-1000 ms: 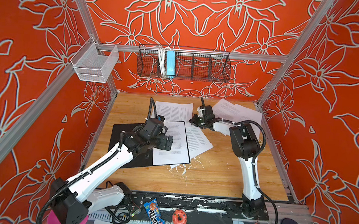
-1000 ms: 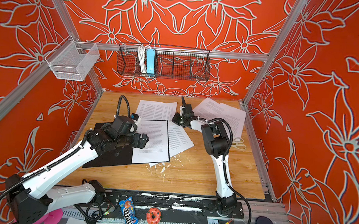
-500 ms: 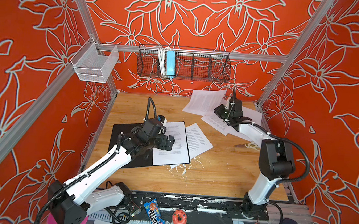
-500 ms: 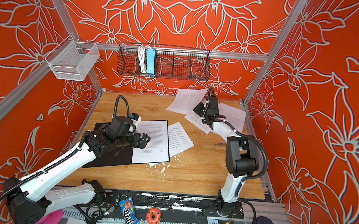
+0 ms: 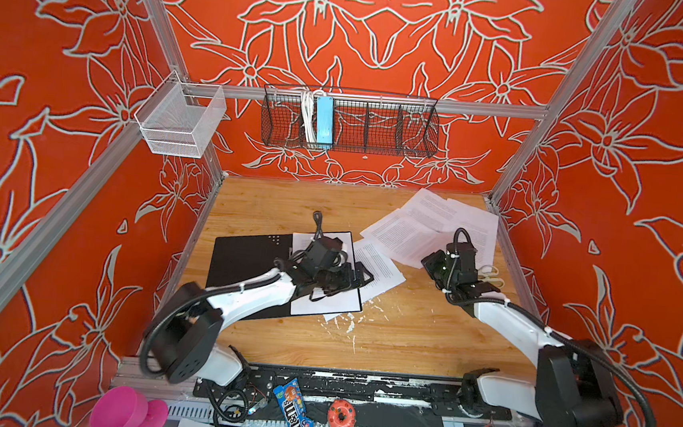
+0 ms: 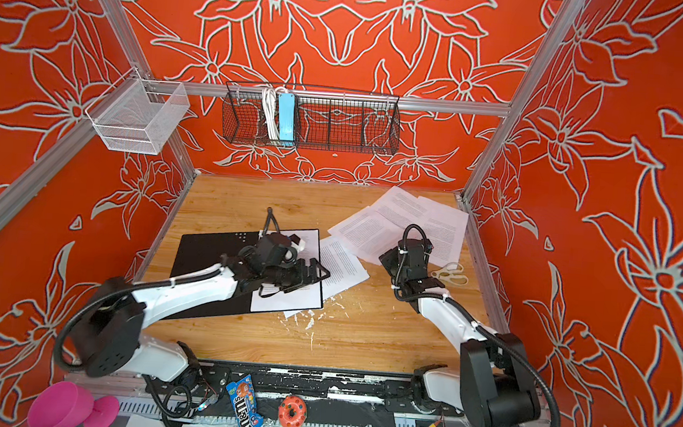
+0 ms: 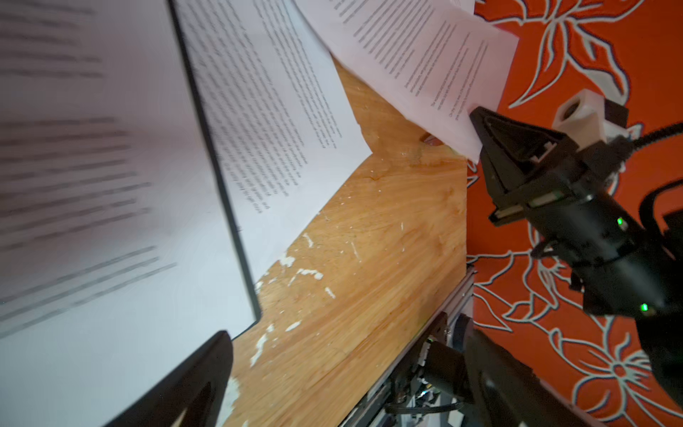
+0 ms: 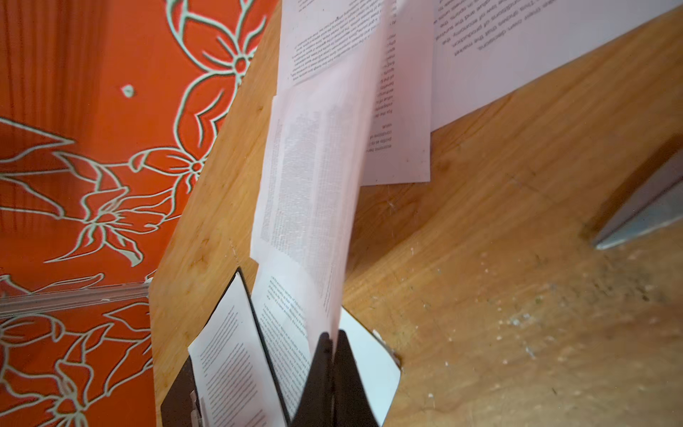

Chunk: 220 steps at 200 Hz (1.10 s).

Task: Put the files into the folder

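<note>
Pinching one of the files, a printed sheet (image 8: 314, 185), in my right gripper (image 8: 330, 344): the jaws are clamped on its edge and the paper stands up from them in a curve.

Operator: Where was that sheet a second ago?

Me: Flat on the table (image 5: 384, 339) just behind the folder (image 5: 244, 257), with my right gripper down beside it in the middle. That patch is bare wood now. Since then I have swung out to the right side, and the sheet trails from my jaws toward the loose pile (image 5: 456, 219) at the back right, near the scissors (image 5: 489, 274).

Operator: And your left side?

Me: My left gripper (image 5: 345, 281) has stayed spread wide with nothing in it, over the open folder. One page (image 5: 316, 304) lies on the folder's right half. My fingers do not press on it, they only hover. Another sheet (image 5: 377, 267) lies just beside the folder, its edge tucked under.

Operator: So what does that mean for the job?

Me: By my reckoning, one file is in, one is in hand, and several are still out. The lift worked, but I am now farther from the folder than where I picked up. The sheet is limp and blurred in my wrist view, so I would bring it back slowly and lay it on the page already there.
</note>
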### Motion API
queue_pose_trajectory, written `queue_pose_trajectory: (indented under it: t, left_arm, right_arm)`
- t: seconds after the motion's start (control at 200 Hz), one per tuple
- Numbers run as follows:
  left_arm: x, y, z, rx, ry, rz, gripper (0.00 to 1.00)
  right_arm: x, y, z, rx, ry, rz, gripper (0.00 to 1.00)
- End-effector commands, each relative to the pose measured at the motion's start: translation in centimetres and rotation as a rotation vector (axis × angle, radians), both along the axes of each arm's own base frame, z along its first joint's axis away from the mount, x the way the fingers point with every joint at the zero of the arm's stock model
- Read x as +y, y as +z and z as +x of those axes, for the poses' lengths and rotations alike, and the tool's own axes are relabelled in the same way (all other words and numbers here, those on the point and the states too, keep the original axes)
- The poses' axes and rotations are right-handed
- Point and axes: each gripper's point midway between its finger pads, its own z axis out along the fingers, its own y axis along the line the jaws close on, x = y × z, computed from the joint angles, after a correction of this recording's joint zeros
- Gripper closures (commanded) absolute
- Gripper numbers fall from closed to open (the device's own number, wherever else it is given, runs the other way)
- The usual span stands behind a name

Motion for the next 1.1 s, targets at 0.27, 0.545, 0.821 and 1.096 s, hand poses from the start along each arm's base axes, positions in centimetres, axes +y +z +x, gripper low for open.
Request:
queue_pose_trajectory:
  t: [0.27,0.545,0.821,1.096]
  left_arm:
    - [-9.3,-1.1,5.5,0.194,0.150,-0.307,0.04]
    - [-12.2,-3.6,8.7,0.271,0.208,-0.367,0.25]
    - [-11.7,-4.5,11.4,0.275,0.298,-0.390,0.53]
    - [-11.1,-2.4,14.1,0.187,0.266,-0.406,1.00]
  right_arm:
    - [-1.2,0.1,-2.6,-0.016,-0.126,0.091,1.00]
    - [-1.6,0.7,-3.5,-0.035,-0.136,0.104,1.00]
    - [-1.6,0.3,-4.4,-0.029,-0.127,0.119,1.00]
    - [-0.8,0.5,-5.1,0.017,0.062,-0.057,0.72]
